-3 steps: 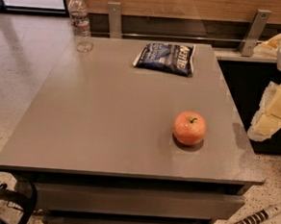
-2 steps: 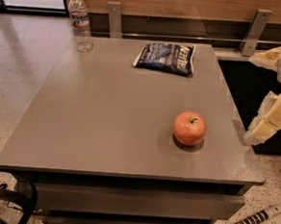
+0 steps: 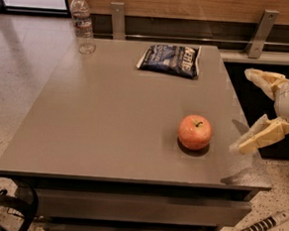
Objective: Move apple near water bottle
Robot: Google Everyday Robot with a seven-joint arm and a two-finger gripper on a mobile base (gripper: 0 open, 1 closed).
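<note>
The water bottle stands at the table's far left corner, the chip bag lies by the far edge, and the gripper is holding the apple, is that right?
Not the last part. The camera view shows the gripper open by the table's right edge, apart from the apple, which rests on the table. The water bottle and chip bag are as you said.

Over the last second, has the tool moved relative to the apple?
Yes. The tool, open beside the table's right edge, has come lower in frame and left, nearer the apple, which hasn't shifted on the table.
</note>
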